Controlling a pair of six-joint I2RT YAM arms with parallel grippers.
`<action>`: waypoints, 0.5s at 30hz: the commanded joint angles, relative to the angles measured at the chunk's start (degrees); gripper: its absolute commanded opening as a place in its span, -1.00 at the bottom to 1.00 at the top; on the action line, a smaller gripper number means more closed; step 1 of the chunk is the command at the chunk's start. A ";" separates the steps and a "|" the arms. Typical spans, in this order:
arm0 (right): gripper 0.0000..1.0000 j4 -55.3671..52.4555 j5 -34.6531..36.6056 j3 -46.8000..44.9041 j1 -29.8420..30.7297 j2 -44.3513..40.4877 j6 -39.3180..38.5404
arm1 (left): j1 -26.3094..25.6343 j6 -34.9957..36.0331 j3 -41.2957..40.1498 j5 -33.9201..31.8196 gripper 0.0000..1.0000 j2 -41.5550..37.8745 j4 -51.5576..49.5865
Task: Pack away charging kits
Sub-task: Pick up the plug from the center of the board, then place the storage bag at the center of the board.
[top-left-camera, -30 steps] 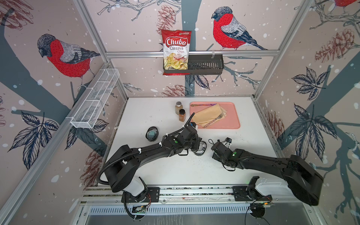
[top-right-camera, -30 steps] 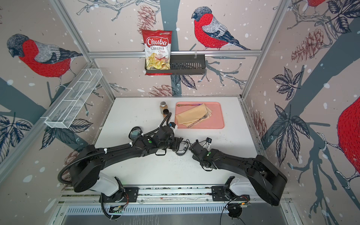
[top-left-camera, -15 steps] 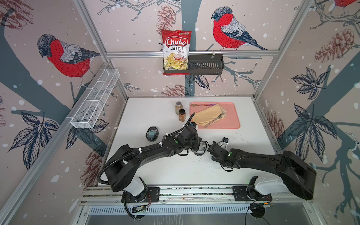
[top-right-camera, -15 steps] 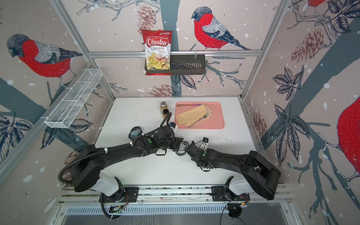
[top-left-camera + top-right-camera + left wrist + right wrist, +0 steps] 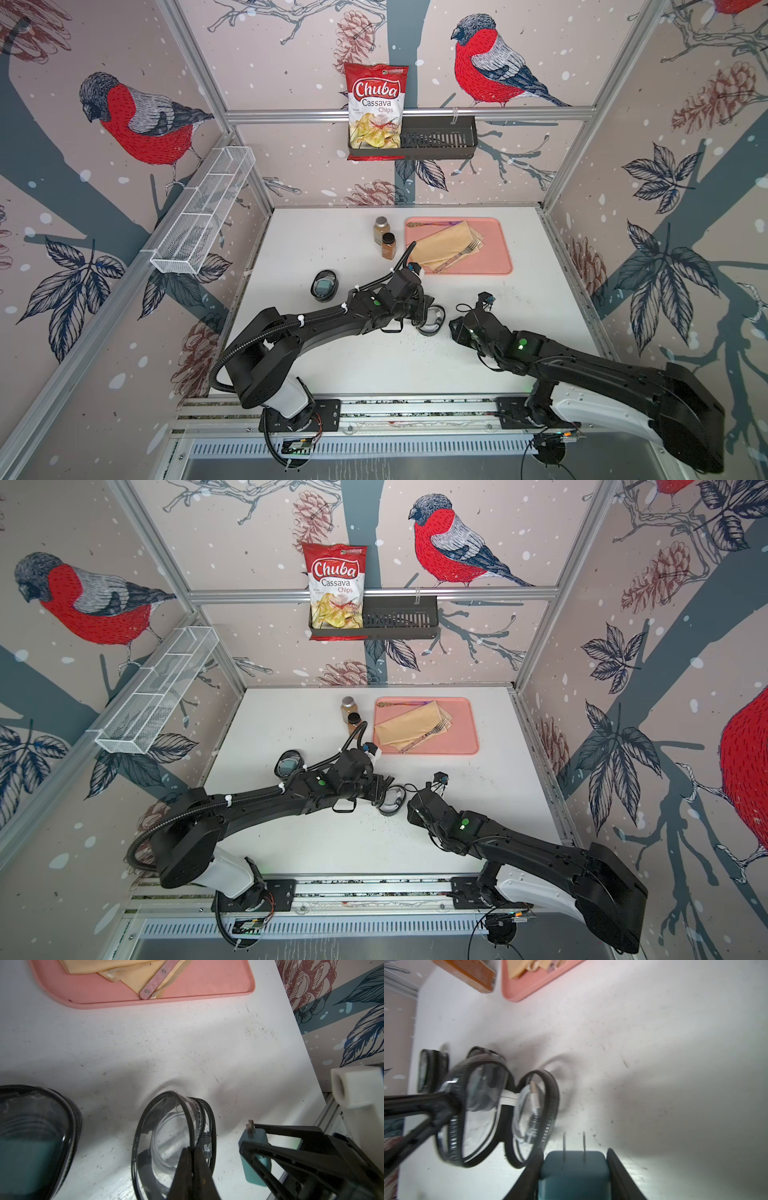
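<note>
In the left wrist view my left gripper point(image 5: 192, 1149) is shut on the black rim of an open clear case point(image 5: 166, 1136), holding its lid up. Both top views show this case point(image 5: 432, 321) point(image 5: 392, 800) at mid-table. A coiled white cable point(image 5: 533, 1103) lies inside it. My right gripper point(image 5: 574, 1151) is shut on a teal plug charger point(image 5: 574, 1172), prongs pointing forward, just beside the case's opening point(image 5: 535, 1118). From the left wrist view the charger point(image 5: 255, 1159) hangs right of the case. A closed case point(image 5: 325, 286) with teal contents lies to the left.
A pink tray point(image 5: 496, 257) with a folded tan napkin point(image 5: 446, 247) and a fork sits behind the arms. Two brown spice jars point(image 5: 381, 228) point(image 5: 388, 246) stand left of it. A chips bag point(image 5: 376, 110) hangs in a black rack on the back wall.
My right gripper has closed tighter on the teal charger and shifted a little left toward the open case. The left arm has stayed put, still pinching the case rim.
</note>
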 commanded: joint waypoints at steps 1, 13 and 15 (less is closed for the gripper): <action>-0.64 6.87 -2.11 -0.27 0.12 -0.67 -0.98 | -0.05 -0.21 -0.24 1.26 -1.00 0.24 2.61; -0.76 13.86 -3.07 4.55 -0.19 9.66 -0.65 | -0.06 -0.52 -0.76 2.58 -1.00 0.51 4.05; -0.76 15.25 -3.47 4.19 -1.02 11.58 0.09 | -0.05 -0.39 -1.31 3.54 -1.00 0.01 5.03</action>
